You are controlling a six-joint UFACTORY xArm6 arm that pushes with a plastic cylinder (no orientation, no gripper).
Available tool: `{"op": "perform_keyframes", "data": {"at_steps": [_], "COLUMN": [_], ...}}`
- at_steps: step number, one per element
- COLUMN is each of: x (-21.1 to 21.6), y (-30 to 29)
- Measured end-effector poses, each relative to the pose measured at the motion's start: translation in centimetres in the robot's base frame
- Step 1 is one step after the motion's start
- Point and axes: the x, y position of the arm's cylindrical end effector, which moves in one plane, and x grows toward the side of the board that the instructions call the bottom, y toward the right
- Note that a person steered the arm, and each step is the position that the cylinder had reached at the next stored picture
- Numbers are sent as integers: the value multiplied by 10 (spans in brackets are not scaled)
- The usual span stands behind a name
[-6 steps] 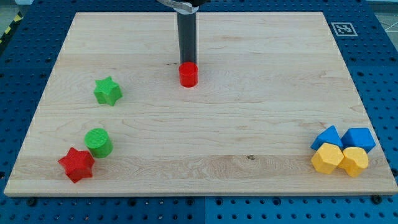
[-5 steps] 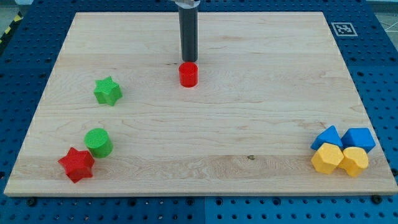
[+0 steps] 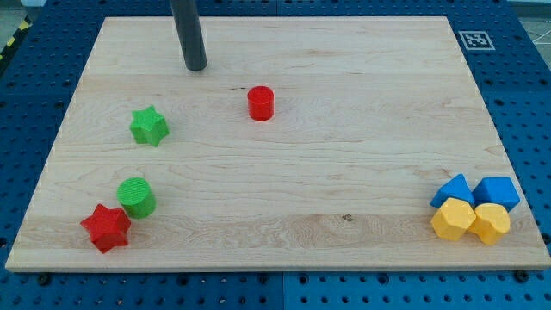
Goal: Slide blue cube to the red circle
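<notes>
Since the earlier pictures my tip (image 3: 196,67) has moved away from the red cylinder to the view's upper left; before, it stood just behind that block, and now it is well apart from it, on bare wood. The blocks themselves have not changed place.

The table (image 3: 344,112) is a pale wooden board with fine grain, lying on a blue perforated plate (image 3: 525,103). At the view's lower left lies a red star block (image 3: 106,227), and touching or almost touching it, above and to the right, a green cylinder (image 3: 136,196). Higher up stands a green star block (image 3: 149,126), alone. My tip is above and to the right of this green star, near the view's top. The tool is only a straight, dark, smooth rod; it has no jaws, so it is neither open nor closed and holds nothing.

To the right of the tip and lower is the small red cylinder (image 3: 261,102), the red circle of the task. Far at the view's lower right four blocks are packed together: a blue triangular block (image 3: 454,189), the blue cube (image 3: 497,191) at its right, and below them a yellow hexagonal block and a yellow heart-shaped block. The blue cube is well apart from the red cylinder and from my tip.
</notes>
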Motion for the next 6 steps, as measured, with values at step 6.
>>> {"op": "perform_keyframes", "data": {"at_steps": [6], "x": [136], "y": [315]}}
